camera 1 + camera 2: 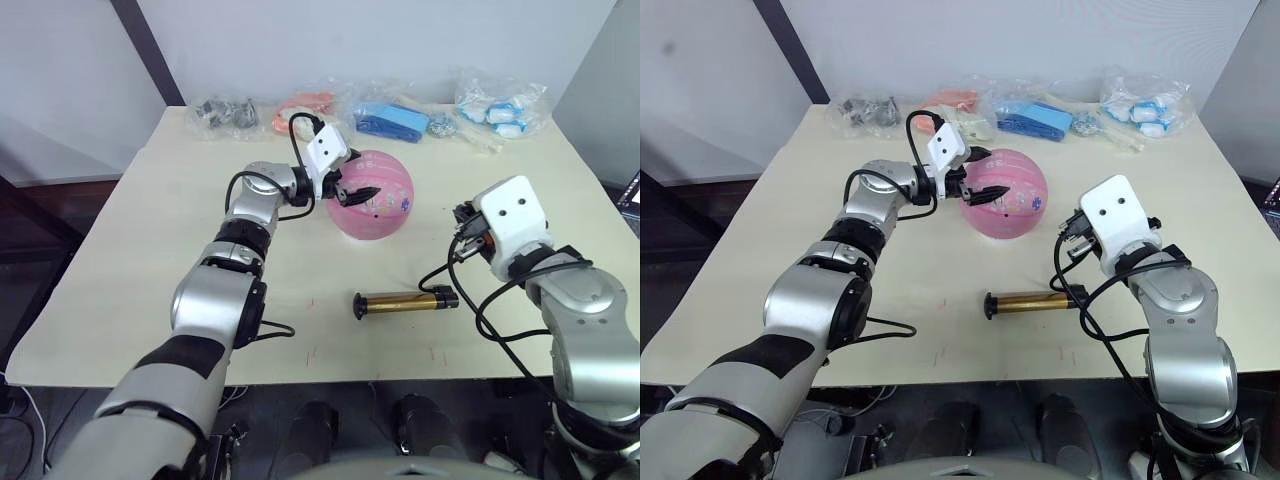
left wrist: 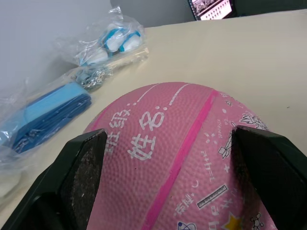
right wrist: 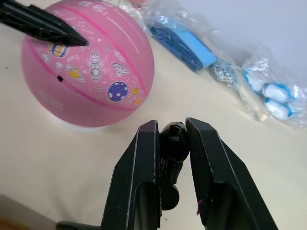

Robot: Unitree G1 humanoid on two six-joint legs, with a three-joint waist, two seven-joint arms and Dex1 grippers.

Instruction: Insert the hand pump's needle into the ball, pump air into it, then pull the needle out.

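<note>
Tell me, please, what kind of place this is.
Probably a lab or test room, not a home: a plain beige table against a bare white wall, with bagged items lined along the back edge behind the pink ball.

Right pincer (image 3: 172, 143) clamps a black fitting (image 3: 172, 140); pink ball (image 3: 88, 64) beyond it.

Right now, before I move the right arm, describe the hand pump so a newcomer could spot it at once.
On the beige table, look nearer the front edge than the pink ball. The hand pump lies flat there beside the right end effector, which grips a black part at its end. It is the lone slim gold cylinder with black caps, unlike the plastic bags along the far edge.
</note>
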